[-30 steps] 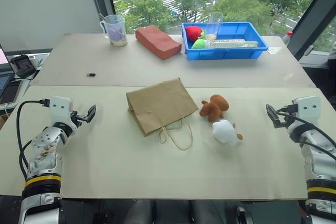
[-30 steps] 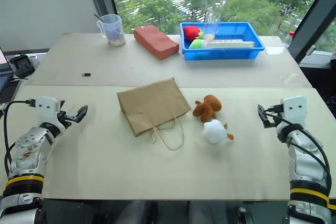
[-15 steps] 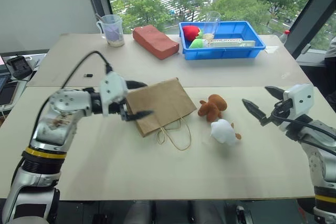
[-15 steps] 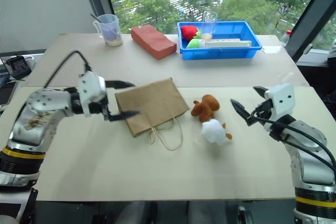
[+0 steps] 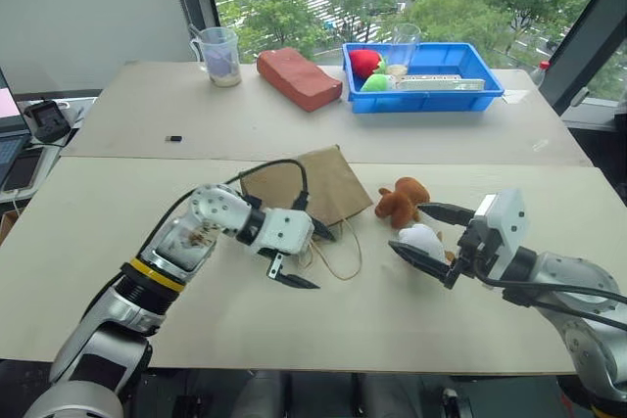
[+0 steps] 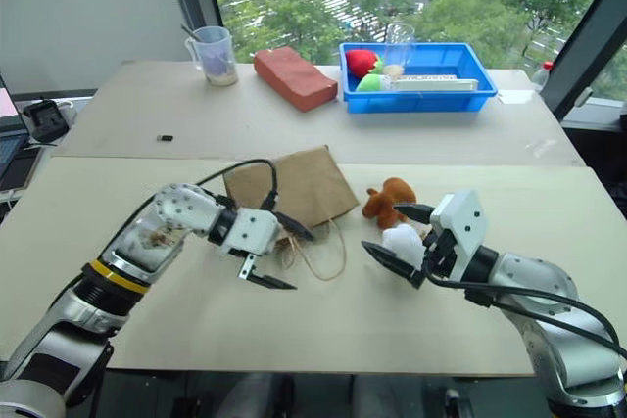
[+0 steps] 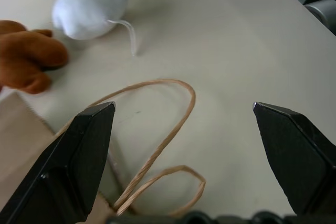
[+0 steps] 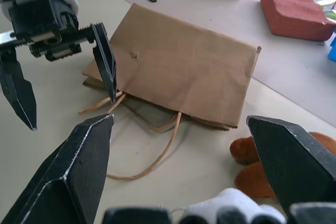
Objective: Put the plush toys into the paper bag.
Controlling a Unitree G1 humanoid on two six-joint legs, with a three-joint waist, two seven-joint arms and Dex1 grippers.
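Toys (image 5: pixel 404 200) lie at the bag's (image 5: pixel 306 184) 3 o'clock on our counter (image 5: pixel 118 232); our left end effector (image 5: pixel 305 255) and right end effector (image 5: pixel 427 232) both gape, released.

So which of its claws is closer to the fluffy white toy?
Right. The right gripper stands open above the white plush toy, not closed on it. The left gripper hangs open over the paper bag's handles, further away.
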